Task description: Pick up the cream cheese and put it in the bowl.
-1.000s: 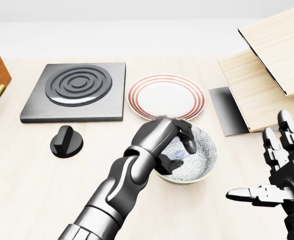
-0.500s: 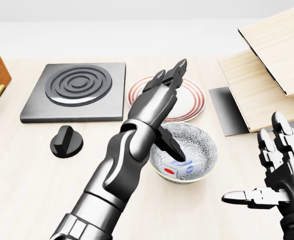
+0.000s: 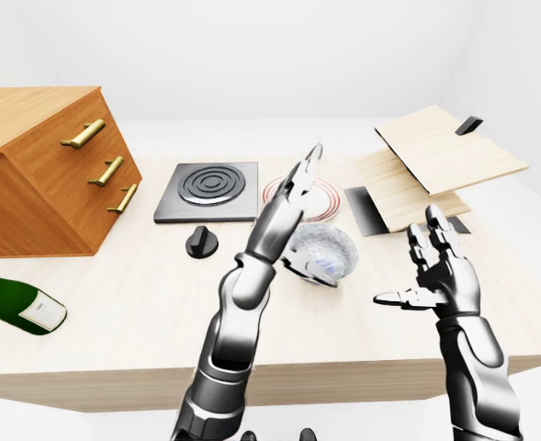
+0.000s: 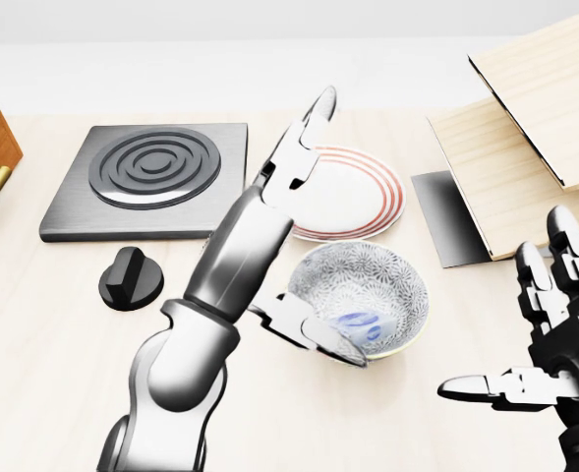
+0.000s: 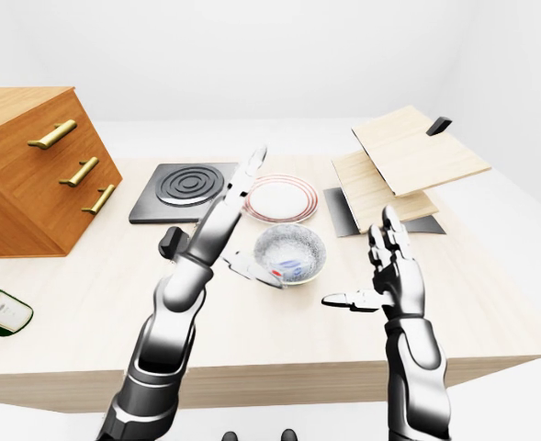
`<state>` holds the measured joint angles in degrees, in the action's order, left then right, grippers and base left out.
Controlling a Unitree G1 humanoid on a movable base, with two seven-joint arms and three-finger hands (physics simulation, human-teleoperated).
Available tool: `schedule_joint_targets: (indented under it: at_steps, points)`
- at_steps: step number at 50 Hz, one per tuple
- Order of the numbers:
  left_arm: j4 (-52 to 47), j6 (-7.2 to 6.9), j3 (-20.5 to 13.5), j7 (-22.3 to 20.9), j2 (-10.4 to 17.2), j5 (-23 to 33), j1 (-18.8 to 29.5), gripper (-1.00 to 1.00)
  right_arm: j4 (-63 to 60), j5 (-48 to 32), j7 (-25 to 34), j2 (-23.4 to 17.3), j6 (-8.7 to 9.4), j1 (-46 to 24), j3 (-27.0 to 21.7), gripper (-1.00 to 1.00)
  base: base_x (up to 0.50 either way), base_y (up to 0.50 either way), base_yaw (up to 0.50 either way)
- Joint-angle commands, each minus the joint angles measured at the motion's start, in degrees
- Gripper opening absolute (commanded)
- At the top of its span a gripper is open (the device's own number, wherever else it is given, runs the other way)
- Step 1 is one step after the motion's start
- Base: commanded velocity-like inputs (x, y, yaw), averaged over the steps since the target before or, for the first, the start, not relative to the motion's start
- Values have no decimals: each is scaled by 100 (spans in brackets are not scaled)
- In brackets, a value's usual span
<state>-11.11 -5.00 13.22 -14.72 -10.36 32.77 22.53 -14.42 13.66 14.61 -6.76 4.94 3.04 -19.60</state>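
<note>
One bowl [image 4: 407,295], one plate [image 4: 373,192].

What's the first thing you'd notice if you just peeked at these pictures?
The shiny left hand stands out, raised with open fingers in the middle of the head view, above the patterned bowl. Inside that bowl lies the cream cheese. At the bottom right, the right hand hovers open, and the left-eye view shows a green bottle lying at its left edge.

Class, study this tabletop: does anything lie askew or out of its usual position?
Yes. A green wine bottle lies on its side near the table's left edge in the left-eye view, below the wooden drawer cabinet. The light wooden boards at upper right are stacked crookedly, tilted.
</note>
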Motion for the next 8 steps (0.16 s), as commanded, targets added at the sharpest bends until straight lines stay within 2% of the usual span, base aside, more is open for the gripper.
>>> schedule_joint_targets:
  at_steps: [1,5,6,8]
  points:
    - [-679,0,109,589,680,-1376,-2165,100,-730,-86,-153,143,6,130,4,100,0,0,0]
    - [-181,2,-39,822,844,-1792,-2496,100,-919,-200,-229,274,6,212,151,100,0,0,0]
    - [17,179,-137,879,862,-1950,-2558,100,-931,-297,-250,330,6,254,260,100,0,0,0]
    - [122,364,-161,904,905,-2024,-2619,100,-920,-380,-273,391,6,303,378,100,0,0,0]
